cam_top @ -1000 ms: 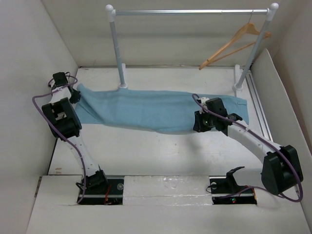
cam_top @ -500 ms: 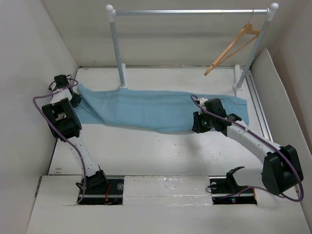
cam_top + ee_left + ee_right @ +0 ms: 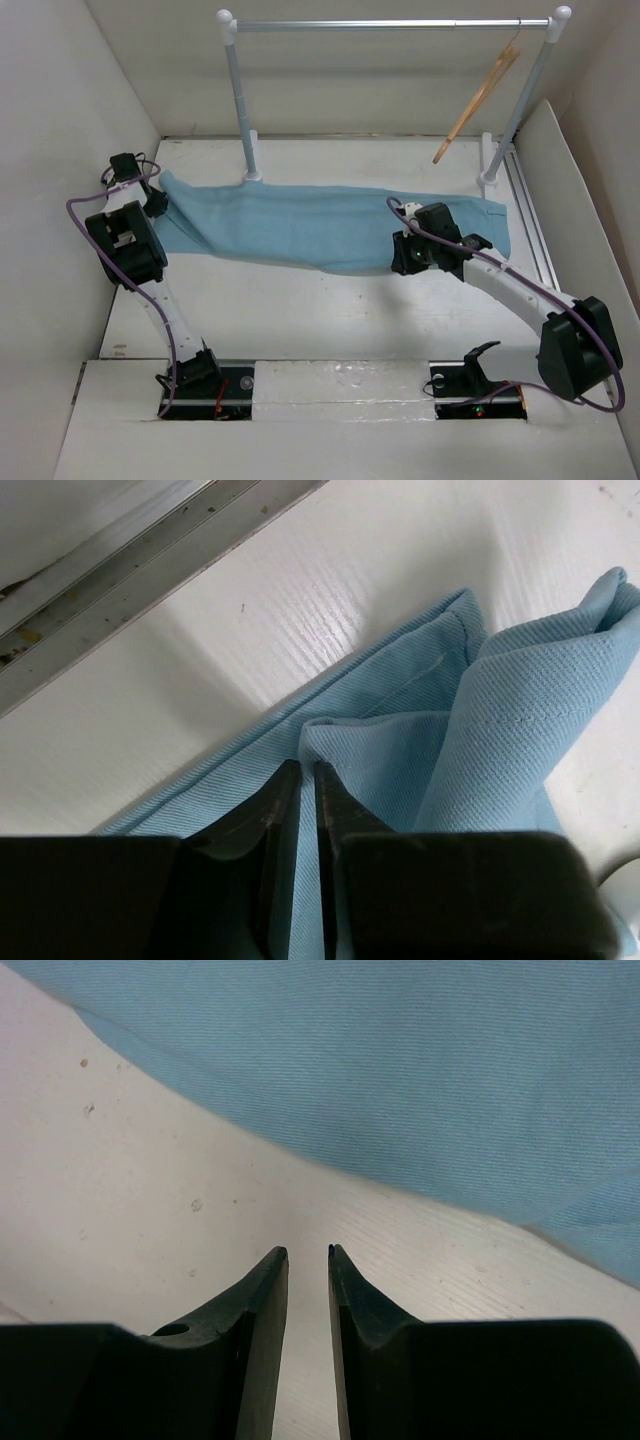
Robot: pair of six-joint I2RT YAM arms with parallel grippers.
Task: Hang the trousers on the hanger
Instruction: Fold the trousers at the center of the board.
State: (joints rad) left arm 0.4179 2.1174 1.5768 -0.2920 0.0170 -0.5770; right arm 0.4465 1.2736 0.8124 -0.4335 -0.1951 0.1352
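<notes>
The light blue trousers point(image 3: 300, 225) lie flat across the table, left to right. My left gripper point(image 3: 155, 200) is at their far left end. In the left wrist view its jaws point(image 3: 307, 765) are shut on a fold of the cloth point(image 3: 520, 710). My right gripper point(image 3: 402, 255) hovers at the near edge of the trousers toward their right end. In the right wrist view its fingertips point(image 3: 308, 1250) stand a narrow gap apart over bare table, with nothing between them and the cloth point(image 3: 400, 1060) just beyond. The wooden hanger point(image 3: 478, 100) hangs by its hook at the right end of the rail, seen nearly edge-on.
The white-and-silver clothes rail point(image 3: 390, 24) stands at the back, with posts at the left point(image 3: 243, 110) and right point(image 3: 520, 100). White walls close in the left, right and back. A metal track point(image 3: 150, 540) runs by the left wall.
The hanger has swung on the rail from broadside to nearly edge-on. My right gripper has shifted slightly left along the trousers' near edge. The left arm has barely moved.
</notes>
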